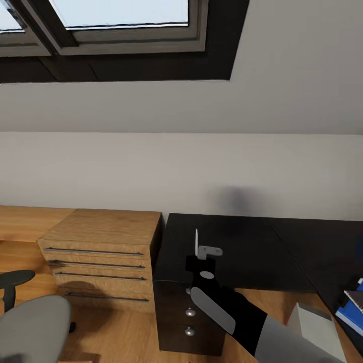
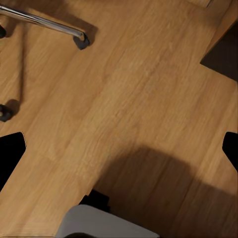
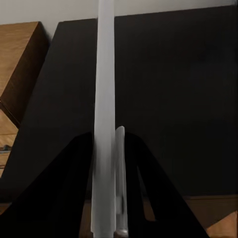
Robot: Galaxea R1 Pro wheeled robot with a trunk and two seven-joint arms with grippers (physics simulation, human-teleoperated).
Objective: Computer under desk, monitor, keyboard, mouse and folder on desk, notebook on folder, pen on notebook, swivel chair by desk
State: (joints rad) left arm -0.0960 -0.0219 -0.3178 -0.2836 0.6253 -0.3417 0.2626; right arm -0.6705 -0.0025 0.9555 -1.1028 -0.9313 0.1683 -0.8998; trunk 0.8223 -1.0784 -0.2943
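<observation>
Pen pinched upright in our right gripper (image 1: 197, 262) over the desk (image 1: 242, 252)

We hold the pen (image 1: 196, 244) by its lower end, the right fingers (image 3: 59, 198) pressed on it, above the desk's bare end just beside the wooden drawer unit (image 1: 101, 252); the folder (image 1: 353, 315) and notebook (image 1: 356, 298) lie at the desk's far right, well apart; we judge so thin a grip could let the pen tilt or slip on the way over and roll off; the chair (image 1: 30, 322) stands on the floor left of the desk; our left fingers (image 2: 11, 153) hang spread over the floor.
</observation>
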